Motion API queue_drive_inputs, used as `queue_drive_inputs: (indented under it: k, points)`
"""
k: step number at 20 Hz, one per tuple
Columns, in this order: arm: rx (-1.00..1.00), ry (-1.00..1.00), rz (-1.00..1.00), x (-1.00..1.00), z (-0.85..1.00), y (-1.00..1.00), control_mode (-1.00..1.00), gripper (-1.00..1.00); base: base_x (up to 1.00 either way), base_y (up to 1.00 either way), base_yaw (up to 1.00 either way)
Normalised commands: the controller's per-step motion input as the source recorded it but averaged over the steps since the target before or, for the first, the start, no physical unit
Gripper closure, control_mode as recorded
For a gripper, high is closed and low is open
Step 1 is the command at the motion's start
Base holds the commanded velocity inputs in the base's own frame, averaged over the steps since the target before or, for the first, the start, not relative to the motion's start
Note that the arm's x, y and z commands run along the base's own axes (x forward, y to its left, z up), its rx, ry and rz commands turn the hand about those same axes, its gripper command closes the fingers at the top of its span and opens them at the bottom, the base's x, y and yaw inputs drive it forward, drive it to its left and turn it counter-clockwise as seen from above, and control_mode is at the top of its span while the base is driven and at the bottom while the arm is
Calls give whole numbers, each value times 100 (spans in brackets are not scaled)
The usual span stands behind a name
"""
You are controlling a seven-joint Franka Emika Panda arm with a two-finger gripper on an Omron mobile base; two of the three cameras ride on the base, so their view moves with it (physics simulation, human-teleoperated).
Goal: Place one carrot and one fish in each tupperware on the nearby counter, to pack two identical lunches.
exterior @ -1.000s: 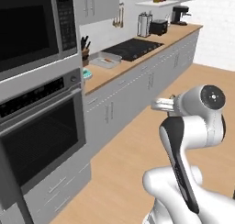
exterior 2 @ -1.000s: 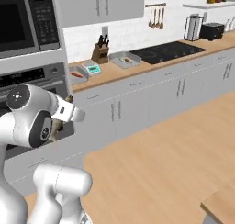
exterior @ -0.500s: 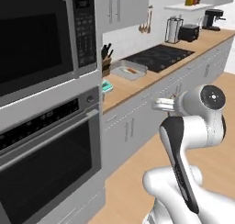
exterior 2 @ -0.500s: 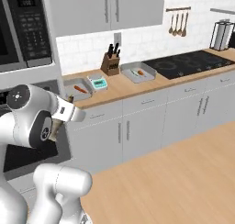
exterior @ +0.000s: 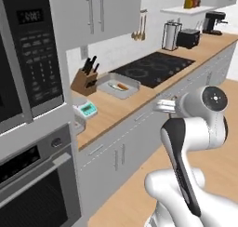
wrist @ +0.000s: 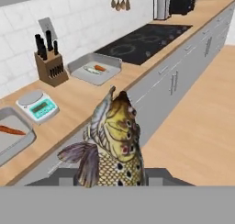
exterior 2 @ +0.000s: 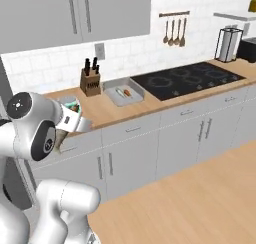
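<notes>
- Gripper (wrist: 112, 184) clamped on fish (wrist: 112, 142), off the counter (wrist: 87, 97).
- Far tray (wrist: 94, 68): carrot (wrist: 100, 68) plus fish.
- Near tray (wrist: 13, 138): one carrot.

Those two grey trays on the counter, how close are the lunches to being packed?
The far tupperware beside the knife block already holds a carrot and a fish. The near tupperware has only a carrot. The gripper has its jaws closed on the second fish, which has yet to go into the near tray.
</notes>
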Motion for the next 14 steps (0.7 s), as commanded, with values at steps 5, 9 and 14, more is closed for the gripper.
queue_drive_inputs:
  k: [5,9,14]
  points:
    - [0,0,0,0,0,0,100,100,100,-1,39]
    - [0,0,0,0,0,0,100,100,100,-17,72]
    - [0,0,0,0,0,0,100,100,100,-27,75]
